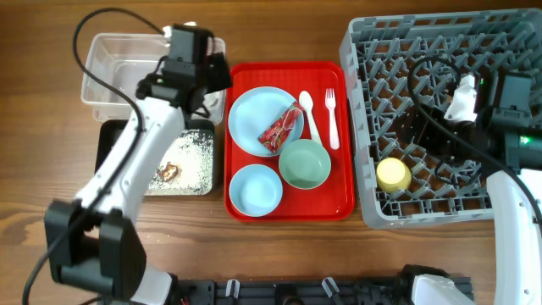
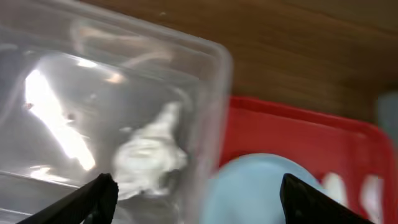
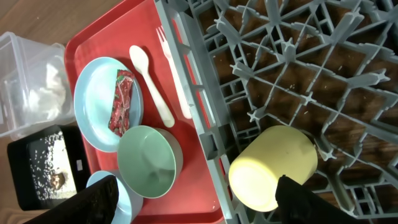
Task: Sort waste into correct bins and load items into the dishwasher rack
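Note:
My left gripper point(image 2: 199, 193) is open and empty over the right rim of the clear tub point(image 1: 110, 68), where a crumpled white napkin point(image 2: 152, 152) lies. The light blue plate point(image 1: 252, 114) holds the red wrapper point(image 1: 282, 129). A teal bowl point(image 1: 305, 163), a blue bowl point(image 1: 256, 189), the white spoon point(image 1: 309, 114) and fork point(image 1: 332, 119) lie on the red serving tray. The black tray point(image 1: 110, 140) holds rice grains point(image 1: 193, 157) and a brown scrap point(image 1: 169, 172). My right gripper point(image 3: 196, 193) is open above the yellow cup point(image 3: 273, 168), which lies in the grey rack point(image 1: 373, 85).
The red serving tray point(image 1: 292, 207) sits between the two bins on the left and the rack on the right. Black cables run over the tub and the rack. Bare wooden table shows along the front edge.

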